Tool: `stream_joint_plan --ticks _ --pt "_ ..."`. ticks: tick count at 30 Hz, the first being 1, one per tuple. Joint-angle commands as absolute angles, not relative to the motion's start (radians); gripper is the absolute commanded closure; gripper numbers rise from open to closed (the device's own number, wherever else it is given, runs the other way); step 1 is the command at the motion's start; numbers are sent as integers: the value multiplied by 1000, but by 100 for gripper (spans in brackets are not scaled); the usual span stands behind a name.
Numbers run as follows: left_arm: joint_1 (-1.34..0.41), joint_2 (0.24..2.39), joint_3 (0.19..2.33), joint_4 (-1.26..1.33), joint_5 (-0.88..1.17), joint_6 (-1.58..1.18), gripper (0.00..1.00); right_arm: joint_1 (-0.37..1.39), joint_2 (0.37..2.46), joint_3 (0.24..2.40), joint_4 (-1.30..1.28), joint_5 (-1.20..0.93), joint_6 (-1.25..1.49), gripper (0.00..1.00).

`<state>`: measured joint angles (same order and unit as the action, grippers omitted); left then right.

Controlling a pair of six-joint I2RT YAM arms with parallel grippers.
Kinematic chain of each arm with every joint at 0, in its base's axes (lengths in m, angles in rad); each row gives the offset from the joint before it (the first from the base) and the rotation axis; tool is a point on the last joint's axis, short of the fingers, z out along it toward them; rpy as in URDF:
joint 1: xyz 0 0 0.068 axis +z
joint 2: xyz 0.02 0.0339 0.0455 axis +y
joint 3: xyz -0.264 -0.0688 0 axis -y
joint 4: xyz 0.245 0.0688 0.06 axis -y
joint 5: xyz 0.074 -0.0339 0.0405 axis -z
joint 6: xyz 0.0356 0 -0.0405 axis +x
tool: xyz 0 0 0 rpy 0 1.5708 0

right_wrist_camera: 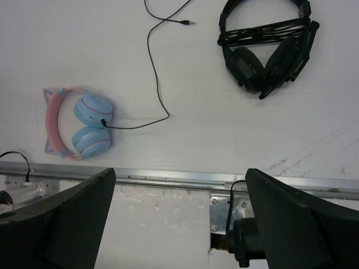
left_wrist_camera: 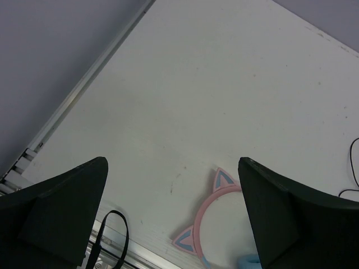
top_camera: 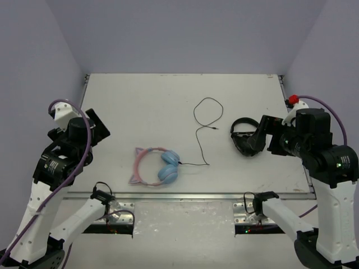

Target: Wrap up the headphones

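- L fingers [left_wrist_camera: 56,207] spread wide, holding nothing; they hang over the bench's [top_camera: 140,101] left side, cat-ear headphones [top_camera: 154,166] just at my view's bottom edge
- R fingers [right_wrist_camera: 291,218] wide apart too, empty; up by the black headphones [top_camera: 245,137], not my job
- Cat-ear headphones lie flat near the front edge, cups together; cord [top_camera: 197,134] trails loose toward the far side, unwrapped
- Both open prob. ready for a first grab; I reckon one pins the band, other gathers cord

On the white table [top_camera: 168,101], all-black headphones [right_wrist_camera: 263,50] lie ahead of the right gripper [right_wrist_camera: 180,185] and off to its left, their black cord [right_wrist_camera: 263,29] bundled across the band. A metal rail [right_wrist_camera: 168,178] edges the table directly beneath that gripper.
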<state>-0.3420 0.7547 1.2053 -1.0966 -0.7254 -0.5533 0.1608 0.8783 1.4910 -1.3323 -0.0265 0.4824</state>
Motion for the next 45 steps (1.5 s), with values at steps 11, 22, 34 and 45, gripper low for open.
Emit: stream_joint_plan --ticks 11,22,34,45 --pt "-354 891 1258 -1206 -603 -647 0 166 832 1483 -1157 -175 449 1" --pt "-353 1014 1000 -1109 -290 -707 0 166 755 1324 -1026 -288 517 1" --pt "-364 1199 802 -854 -199 -768 4 164 712 1218 -985 -338 531 1" --pt "-364 1374 738 -723 -206 -787 8 172 712 1233 -986 -324 523 1"
